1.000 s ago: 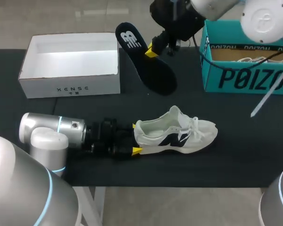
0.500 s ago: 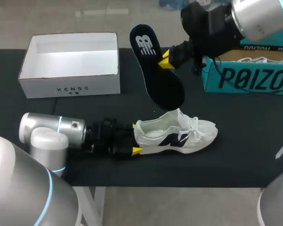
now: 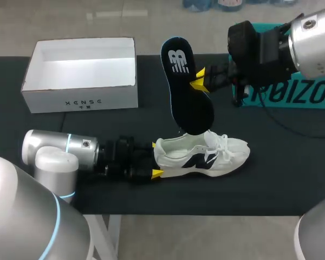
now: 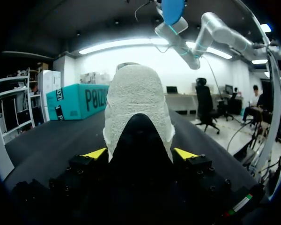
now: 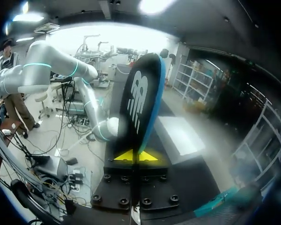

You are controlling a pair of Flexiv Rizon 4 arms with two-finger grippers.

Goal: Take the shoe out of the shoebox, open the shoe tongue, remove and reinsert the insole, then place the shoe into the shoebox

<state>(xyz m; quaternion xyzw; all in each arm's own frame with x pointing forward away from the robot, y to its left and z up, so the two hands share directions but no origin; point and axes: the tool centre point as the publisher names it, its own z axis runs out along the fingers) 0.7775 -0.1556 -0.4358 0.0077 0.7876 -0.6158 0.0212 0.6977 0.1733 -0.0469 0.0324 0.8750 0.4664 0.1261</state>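
My right gripper clenched the insole above the shoe, whose heel my left gripper clamped. The white shoebox stood well apart and the teal box lay behind my right arm.

Black table, open white shoebox, white shoe, teal box

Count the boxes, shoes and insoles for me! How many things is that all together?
Boxes: 2, white box and teal box
Shoes: 2
Insole: 1
Total: 5
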